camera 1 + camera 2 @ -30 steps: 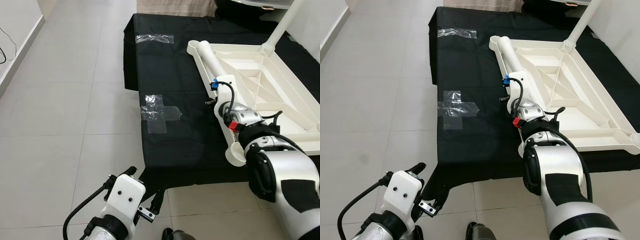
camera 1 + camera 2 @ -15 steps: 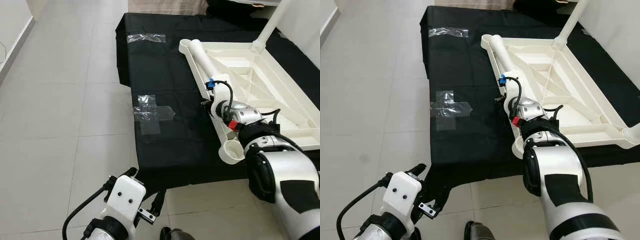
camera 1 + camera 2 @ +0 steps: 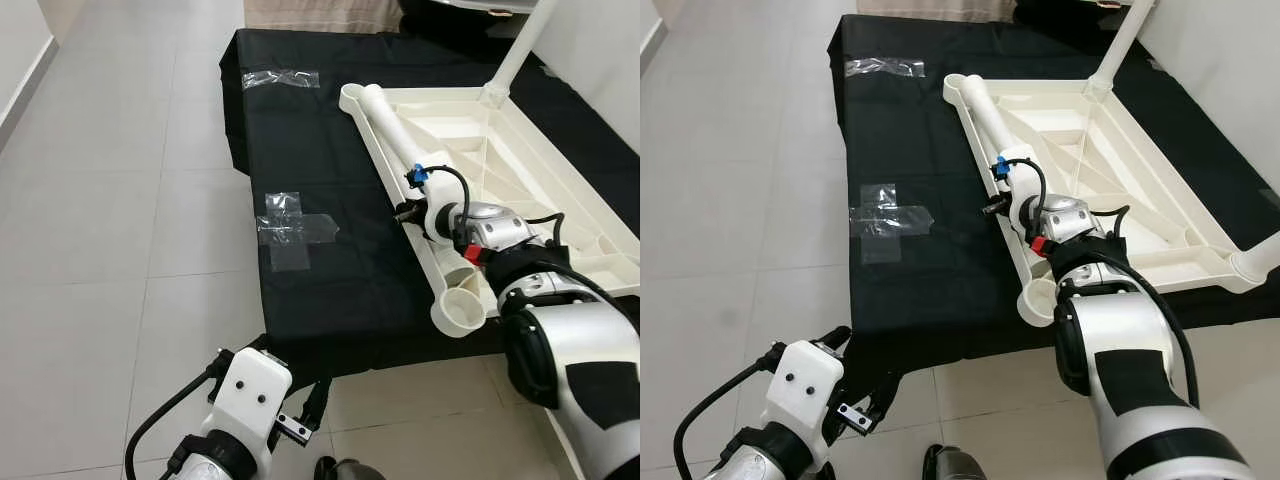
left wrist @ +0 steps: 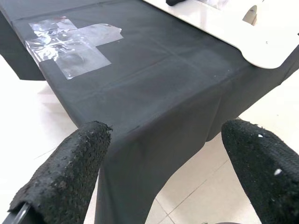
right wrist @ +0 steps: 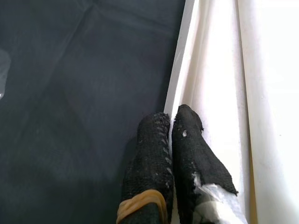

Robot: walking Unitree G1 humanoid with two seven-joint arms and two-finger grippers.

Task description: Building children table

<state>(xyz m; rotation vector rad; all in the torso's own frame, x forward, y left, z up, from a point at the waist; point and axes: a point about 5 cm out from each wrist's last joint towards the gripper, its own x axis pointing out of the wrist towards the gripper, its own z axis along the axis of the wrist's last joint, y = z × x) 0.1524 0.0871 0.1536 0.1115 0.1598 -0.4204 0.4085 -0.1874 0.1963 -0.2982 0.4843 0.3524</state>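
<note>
Table part: the white plastic ribbed tabletop (image 3: 520,150) lay upside down on the black cloth sheet (image 3: 330,250) spread over a table on the pale tiled floor (image 3: 100,220) — you had it well to the robot's right, ribs facing up.
Fitted legs: one white tubular leg (image 3: 515,55) stood upright in the far corner socket and another at the near right corner, so I judged two legs mounted.
Loose leg: a third white plastic tube leg (image 3: 405,150) lay flat along the near-left rim of the tabletop, not yet stood in a socket.
Near socket: the round white corner cup (image 3: 458,312) at the closest corner sat open, with no leg in it.
Right gripper (image 5: 170,135): its black fingers were pressed together on the thin white rim of the tabletop, one finger on the cloth side and one inside the channel.
Left gripper (image 4: 163,172): spread wide and holding nothing, it hung low over the near edge of the cloth, well apart from the tabletop.
Progress: early, by my judgement — you had two legs standing, and at least the closest corner left to fill; the other corner was not clear enough to count.
Markings: one cross and one straight strip of clear adhesive tape (image 3: 290,228) sat on the cloth.
Writing: you had no brand, label or legible text anywhere.
</note>
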